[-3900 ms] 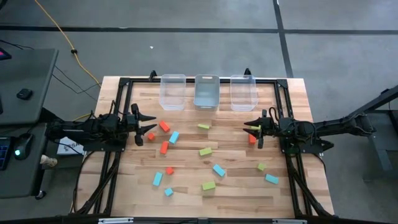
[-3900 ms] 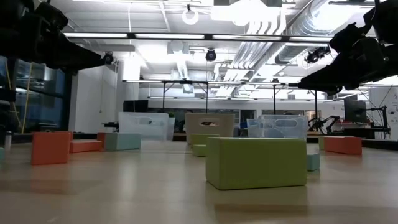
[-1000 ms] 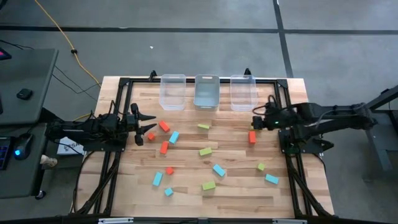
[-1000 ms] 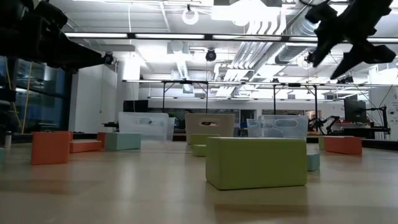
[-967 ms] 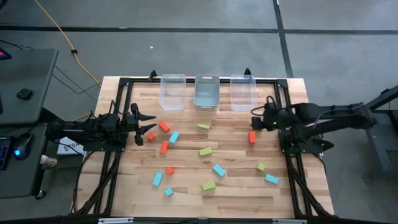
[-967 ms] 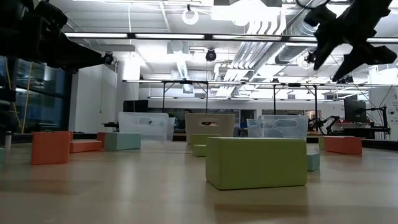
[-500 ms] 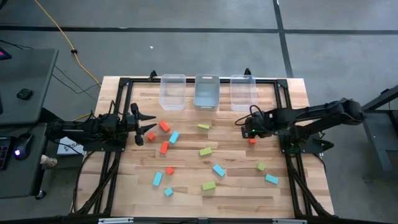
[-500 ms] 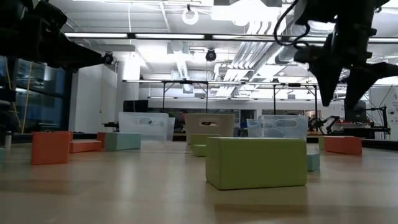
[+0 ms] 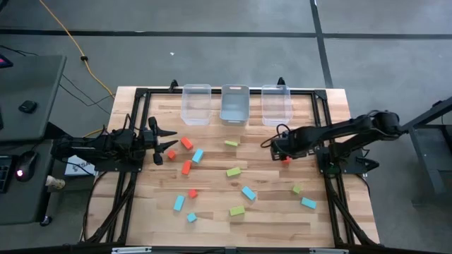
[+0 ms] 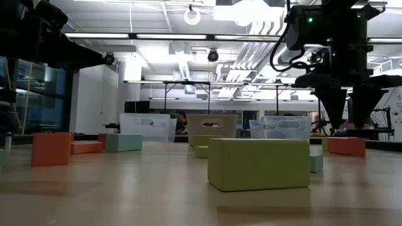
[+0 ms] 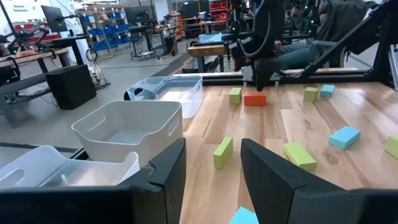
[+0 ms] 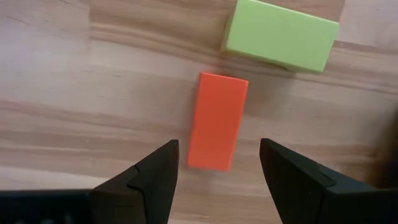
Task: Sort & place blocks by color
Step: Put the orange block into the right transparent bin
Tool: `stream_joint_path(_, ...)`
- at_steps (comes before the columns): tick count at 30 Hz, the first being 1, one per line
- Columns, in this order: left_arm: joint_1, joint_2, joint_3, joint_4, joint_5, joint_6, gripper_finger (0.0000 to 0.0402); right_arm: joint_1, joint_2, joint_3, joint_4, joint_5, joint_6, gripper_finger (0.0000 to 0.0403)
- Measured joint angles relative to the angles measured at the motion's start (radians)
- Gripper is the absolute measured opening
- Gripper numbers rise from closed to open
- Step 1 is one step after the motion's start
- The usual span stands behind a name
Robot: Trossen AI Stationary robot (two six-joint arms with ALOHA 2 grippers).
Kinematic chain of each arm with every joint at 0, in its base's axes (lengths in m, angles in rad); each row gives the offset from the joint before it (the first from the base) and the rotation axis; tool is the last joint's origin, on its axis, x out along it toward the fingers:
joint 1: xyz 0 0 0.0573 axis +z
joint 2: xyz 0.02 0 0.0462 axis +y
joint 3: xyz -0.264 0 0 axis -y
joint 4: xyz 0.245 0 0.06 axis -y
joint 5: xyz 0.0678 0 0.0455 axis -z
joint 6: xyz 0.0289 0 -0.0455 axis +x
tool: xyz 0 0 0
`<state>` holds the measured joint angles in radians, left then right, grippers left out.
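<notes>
High view: blocks (image 9: 234, 171) all loose on table (image 9: 212, 226); bins (image 9: 196, 104) at 12 o'clock apparently bare.
Right gripper (image 9: 285, 156): spread over red bar (image 12: 216, 122), nothing grasped.
Left gripper (image 9: 168, 141): parked at 9 o'clock, released.
Progress: sorting barely begun.

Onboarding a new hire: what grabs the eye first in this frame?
The right gripper, reached out over the table's right side, fingers open, directly above a red-orange bar, with a lime green block just beyond it. Next, the scatter of coloured blocks across the wooden table and two clear bins and an opaque grey one at the far edge. The left gripper waits at the left side.
</notes>
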<state>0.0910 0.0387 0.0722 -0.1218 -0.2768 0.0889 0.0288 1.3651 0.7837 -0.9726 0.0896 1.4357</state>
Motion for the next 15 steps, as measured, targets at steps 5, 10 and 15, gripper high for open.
stream_joint_path(5, 0.0, 0.0, 0.0, 0.0, 0.0, -0.002, 0.0133, 0.0, 0.051, 0.0, 0.016, 0.006, 0.004, 0.0216)
stream_joint_path(10, 0.0, 0.0, 0.0, 0.0, 0.0, 0.001, 0.0133, -0.001, 0.107, 0.0, 0.036, 0.006, 0.004, 0.0216)
stream_joint_path(15, 0.0, 0.0, 0.0, 0.001, 0.0, 0.001, 0.0133, -0.002, 0.16, 0.0, 0.058, 0.005, 0.004, 0.0216)
